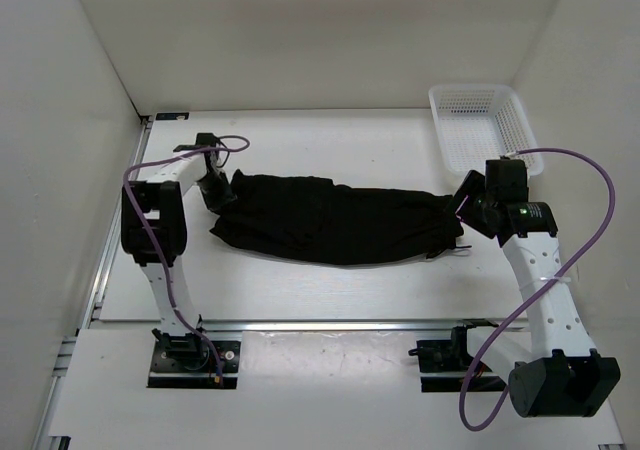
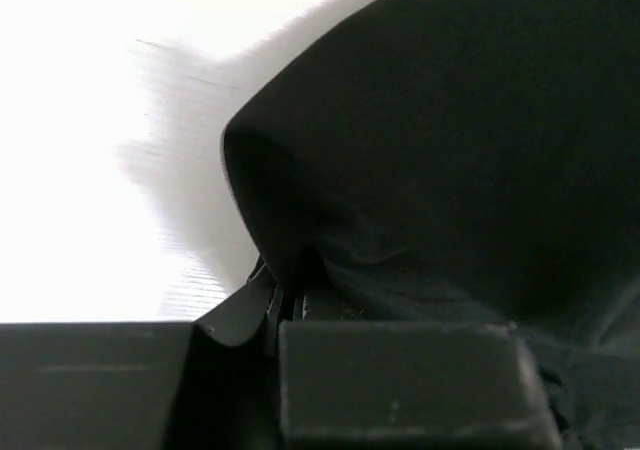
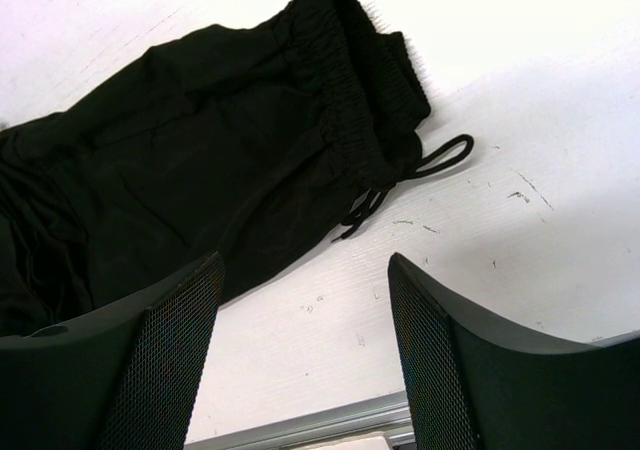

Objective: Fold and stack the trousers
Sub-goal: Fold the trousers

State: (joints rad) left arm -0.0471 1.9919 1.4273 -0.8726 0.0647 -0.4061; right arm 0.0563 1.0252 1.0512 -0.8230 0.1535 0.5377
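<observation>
Your trousers lie stretched along the worktop, reaching from one claw to the other. Your left claw is clenched on a bunch of cloth at the end nearest it. Your right claw is spread wide over bare worktop, gripping nothing. The elastic waistband and cord lie just ahead of it, and the basket sits farther beyond.

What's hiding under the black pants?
The soft black cloth trousers lie spread on the white table. Only bare table shows around their edges. Anything beneath the cloth is covered, so it cannot be seen.
</observation>
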